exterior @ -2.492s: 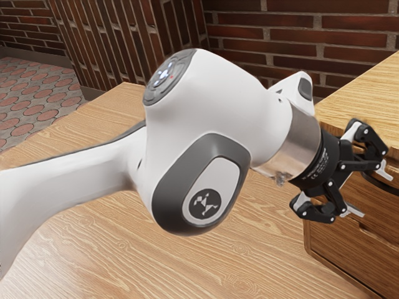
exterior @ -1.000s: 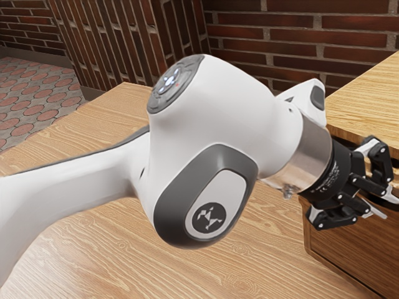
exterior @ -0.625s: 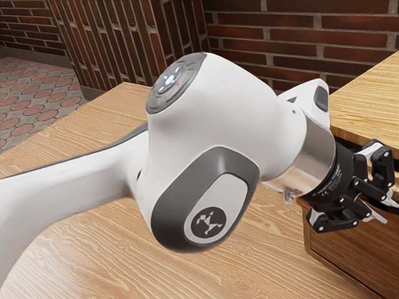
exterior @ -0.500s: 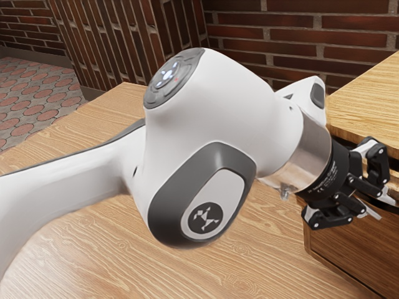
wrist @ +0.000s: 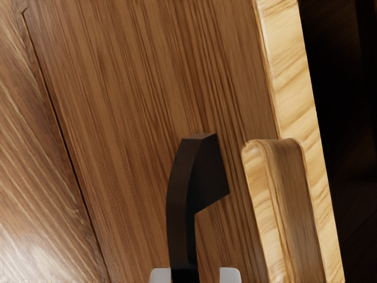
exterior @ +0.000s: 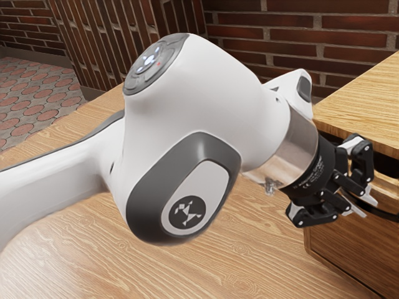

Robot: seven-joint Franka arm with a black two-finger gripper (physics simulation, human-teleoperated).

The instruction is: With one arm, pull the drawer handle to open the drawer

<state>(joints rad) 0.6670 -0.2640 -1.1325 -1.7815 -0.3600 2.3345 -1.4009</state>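
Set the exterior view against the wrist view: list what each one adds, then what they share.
The exterior view adds the white Franka arm, its black gripper, the wooden table, the brick wall and the cabinet's top. The wrist view adds the drawer front and its grain up close, plus a pale wooden edge with dark space beyond it. Both show the dark drawer handle against the wood.

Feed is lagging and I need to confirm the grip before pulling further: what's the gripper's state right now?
Gripper: closed on the handle.
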